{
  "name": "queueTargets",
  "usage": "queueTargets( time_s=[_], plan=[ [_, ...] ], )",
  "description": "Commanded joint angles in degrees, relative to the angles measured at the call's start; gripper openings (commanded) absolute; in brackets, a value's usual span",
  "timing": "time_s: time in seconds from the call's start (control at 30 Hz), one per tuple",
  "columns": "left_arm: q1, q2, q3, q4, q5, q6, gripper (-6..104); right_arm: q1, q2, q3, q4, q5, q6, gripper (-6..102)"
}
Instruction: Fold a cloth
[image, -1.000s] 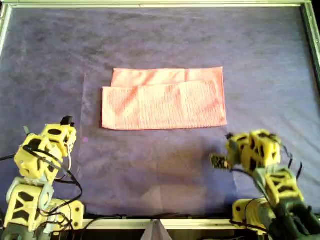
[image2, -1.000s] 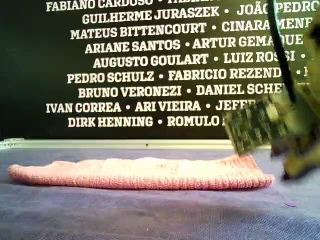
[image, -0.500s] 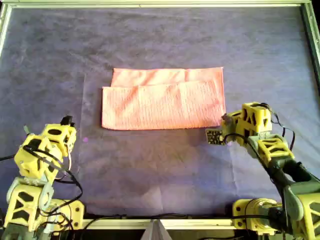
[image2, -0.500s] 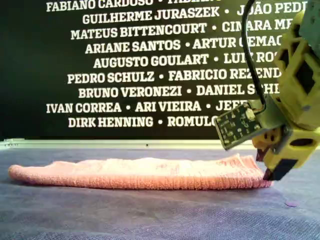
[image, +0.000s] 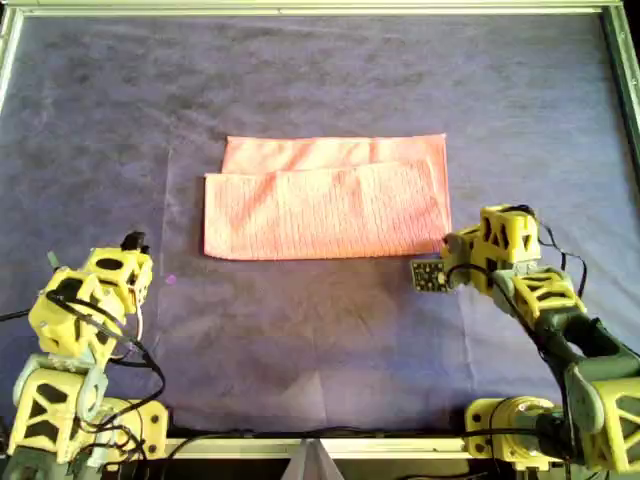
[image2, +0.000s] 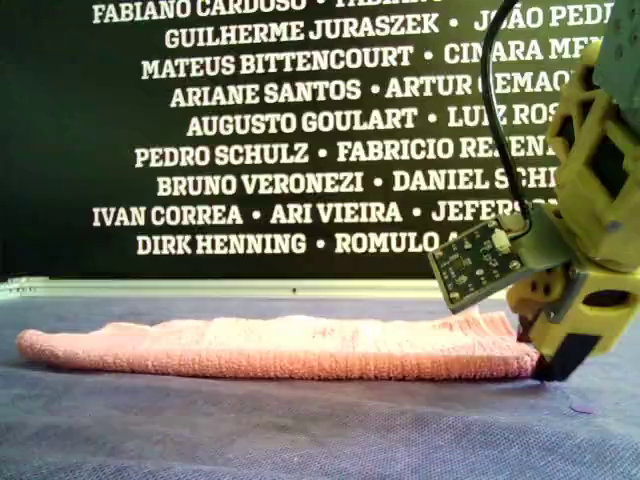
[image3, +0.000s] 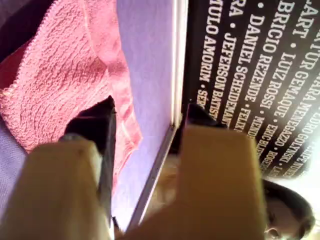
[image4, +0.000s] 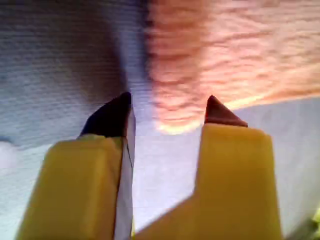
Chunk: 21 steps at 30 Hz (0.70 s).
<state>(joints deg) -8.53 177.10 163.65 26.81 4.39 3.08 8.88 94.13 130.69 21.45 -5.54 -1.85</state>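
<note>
1. Salmon-pink cloth (image: 328, 200), a thin soft terry rectangle already doubled once, lies flat on the large dark purple-blue sheet (image: 320, 70), about midway across the overhead view and a little toward the far side; its long axis runs left to right in that view.
2. Its upper layer stops short of the far edge, so a narrow strip of the lower layer shows along that side.
3. Right gripper (image: 447, 243) sits at the cloth's near right corner in the overhead view, touching or almost touching the fabric; from the claw, the cloth stretches away to the overhead view's left.
4. Its jaws stand moderately open, and the right wrist view shows the corner of the cloth (image4: 200, 65) just ahead of the fingertips, one dark tip on the bare sheet and the other at the fabric's edge. Nothing is pinched yet.
5. That arm reaches forward and low; in the exterior view the right gripper (image2: 545, 360) is down at sheet level against the end of the cloth (image2: 280, 348).
6. Left gripper (image3: 145, 130) is open and empty, its arm folded back in the overhead view's near left corner, well apart from the cloth.
7. By my reading, the right arm is much the nearer, and the next fold likely starts from this corner.
</note>
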Motion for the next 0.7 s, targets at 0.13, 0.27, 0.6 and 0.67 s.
queueTargets(
  time_s=[0.13, 0.27, 0.6, 0.67],
  plan=[
    [0.70, 0.88, -1.49, -1.14, -0.18, 0.26, 51, -0.26, -0.35, -7.82, 3.34, 0.09, -0.18, 58],
    [0.62, 0.88, -1.49, -1.05, -0.18, 0.26, 51, 0.09, -2.64, -10.99, 3.34, 0.09, 0.44, 58],
    [0.62, 0.88, -1.41, -1.05, -0.18, 0.26, 51, 0.09, -9.23, -16.70, 4.57, 0.00, 0.62, 58],
    [0.62, 0.88, -1.41, -1.05, -0.18, 0.26, 51, 0.09, -9.05, -16.44, 4.57, 0.00, 0.62, 58]
  ],
)
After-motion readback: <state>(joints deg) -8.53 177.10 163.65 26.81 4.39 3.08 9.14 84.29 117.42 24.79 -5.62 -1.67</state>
